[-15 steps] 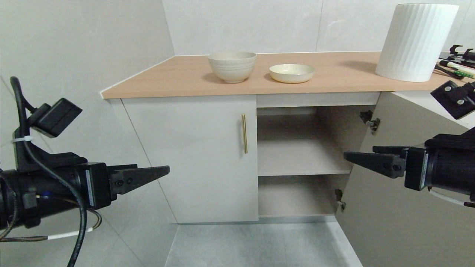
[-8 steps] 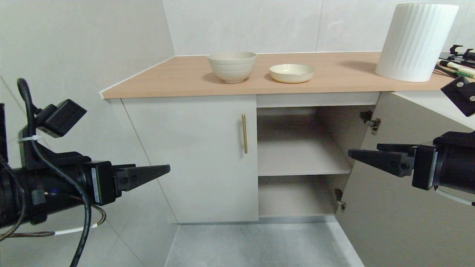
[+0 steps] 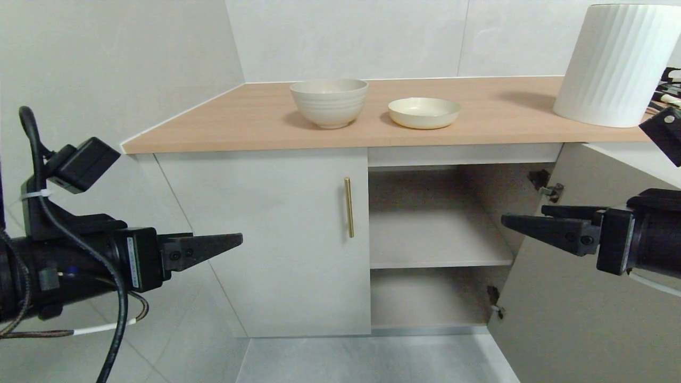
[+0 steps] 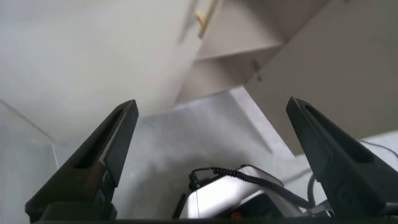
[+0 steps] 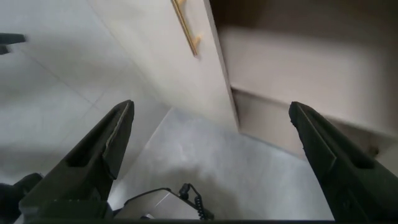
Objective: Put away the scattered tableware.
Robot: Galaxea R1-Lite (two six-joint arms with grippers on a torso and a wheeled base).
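The cabinet (image 3: pixel 266 239) stands half open, on the worktop (image 3: pixel 239 125) above it sit the ribbed bowl (image 3: pixel 329 102) and shallow dish (image 3: pixel 424 112), and the left pincer (image 3: pixel 229 242) and right pincer (image 3: pixel 524 217) hang wide and empty before it: probably pre-grasp, next raising one to the bowl's rim.

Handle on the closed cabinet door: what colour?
The handle is brass-gold, a plain slim bar. It shows best in the head view.
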